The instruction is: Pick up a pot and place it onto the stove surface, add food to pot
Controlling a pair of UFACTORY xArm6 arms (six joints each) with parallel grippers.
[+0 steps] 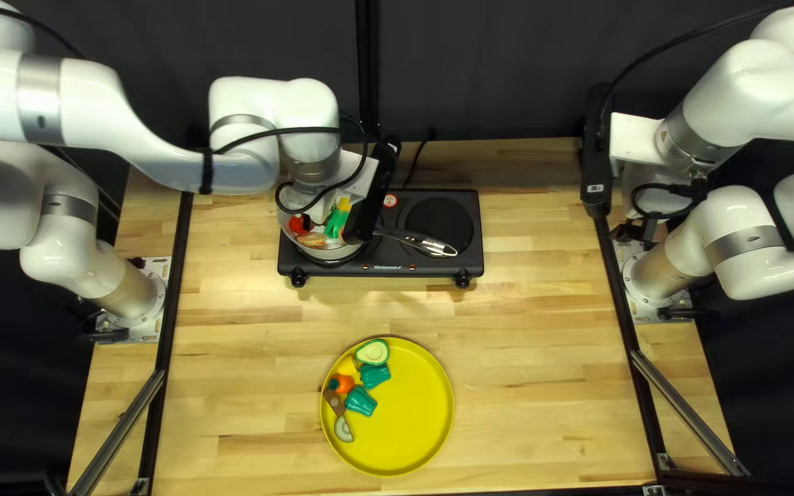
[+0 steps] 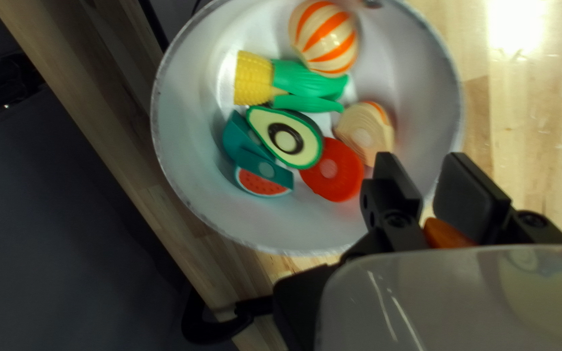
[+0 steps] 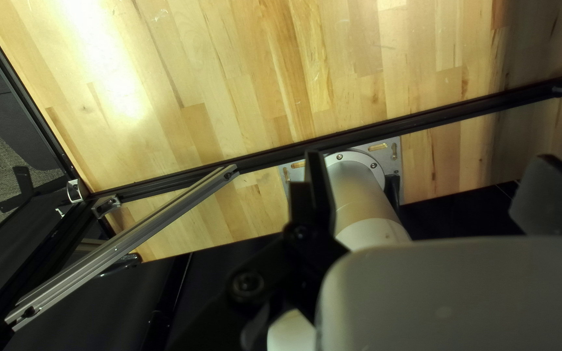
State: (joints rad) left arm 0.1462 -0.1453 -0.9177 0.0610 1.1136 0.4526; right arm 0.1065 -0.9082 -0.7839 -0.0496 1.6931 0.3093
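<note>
As the pot [image 2: 193, 140] lies ahead, left fingers [image 1: 366, 204] gripping an orange piece [image 2: 445, 235]; right fingers [image 1: 634, 230] wide apart.

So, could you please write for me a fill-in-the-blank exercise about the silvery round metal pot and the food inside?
The silvery round metal pot is at the ____ end of the black two-burner stove in the top left view. Inside the pot, next to the yellow corn with green husk, lies a green-skinned halved ____. The whitish ball-shaped food has ____ stripes.

Missing words: left; avocado; orange.
</note>
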